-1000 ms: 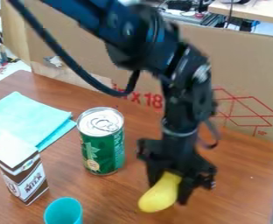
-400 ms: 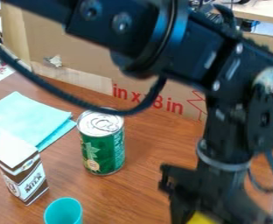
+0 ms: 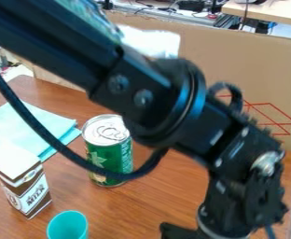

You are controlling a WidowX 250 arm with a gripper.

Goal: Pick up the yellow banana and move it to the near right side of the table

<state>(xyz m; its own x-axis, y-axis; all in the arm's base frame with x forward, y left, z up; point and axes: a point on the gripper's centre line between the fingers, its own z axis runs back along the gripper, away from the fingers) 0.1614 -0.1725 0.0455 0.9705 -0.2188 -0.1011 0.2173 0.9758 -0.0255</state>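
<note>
Black gripper [image 3: 184, 231] at the bottom edge.
Green can [image 3: 114, 155] stands near teal cup [image 3: 67, 227]; if gripper is spread or pressed together, I cannot tell.

From here, the black two-finger gripper [image 3: 180, 231] runs off the btm edge, so can't tell what it's got, if anything. The black WidowX arm [image 3: 145, 95] is cut off top L & hides pt. of the brown cardboard sheet [image 3: 204, 46], incl. some of its red line drawing [image 3: 269, 114]. Its black cable covers a strip of the green metal can [image 3: 118, 156] & the light-blue cloth [image 3: 23, 126]. Teal plastic cup [image 3: 67, 226]: base cut off. Bkgd gear [image 3: 195, 5]: too small to ID.
</note>
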